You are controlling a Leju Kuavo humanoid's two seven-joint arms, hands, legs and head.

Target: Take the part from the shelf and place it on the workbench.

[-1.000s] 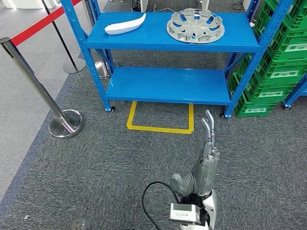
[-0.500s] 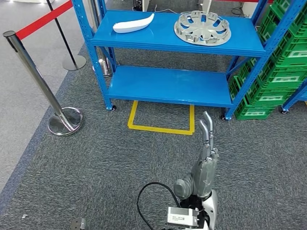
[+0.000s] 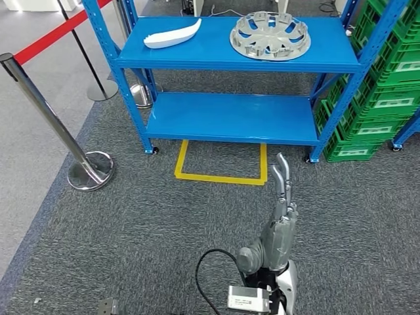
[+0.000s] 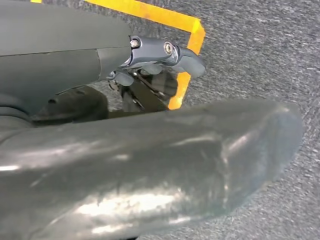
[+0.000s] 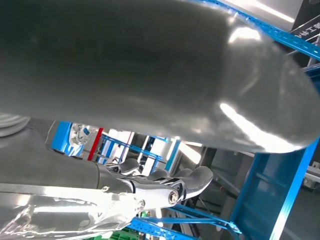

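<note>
A white curved part (image 3: 172,34) lies at the left of the blue shelf's top board (image 3: 212,49). A silver wheel cover (image 3: 270,35) lies flat to its right. My right hand (image 3: 278,226) is raised low in the head view, well short of the shelf, with its fingers (image 3: 283,178) stretched towards it and nothing in them. In the right wrist view the right hand (image 5: 158,187) points at blue shelf beams. My left hand (image 4: 158,52) hangs over grey carpet, its fingers stretched out and holding nothing.
The lower shelf board (image 3: 233,118) is bare. Green crates (image 3: 391,85) are stacked right of the shelf. A chrome stanchion (image 3: 44,111) with a red belt (image 3: 54,29) stands at the left. A yellow tape outline (image 3: 220,176) marks the carpet before the shelf.
The whole picture swayed to the right and back, so the camera moved. My right hand keeps its raised, stretched pose; the parts on the shelf have not moved.
</note>
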